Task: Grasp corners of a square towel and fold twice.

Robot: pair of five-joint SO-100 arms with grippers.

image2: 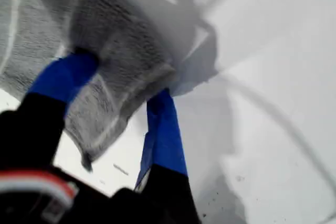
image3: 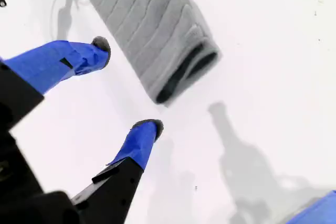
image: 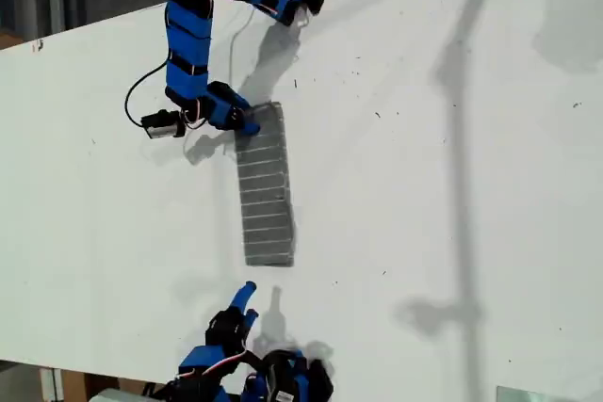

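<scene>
White table (image: pixel 452 195), small dark specks; grey floor beyond far edge, exterior view's top left.

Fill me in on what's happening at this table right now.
Two blue arms are working on a grey striped towel lying on the white table, already folded into a long narrow strip. My first tool is pinching the strip's far end at a corner. My second tool is open and empty, hovering just short of the near end.

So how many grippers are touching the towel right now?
1. My first gripper is at the towel end toward the exterior view's top; my second gripper hangs open, off its other end.
</scene>
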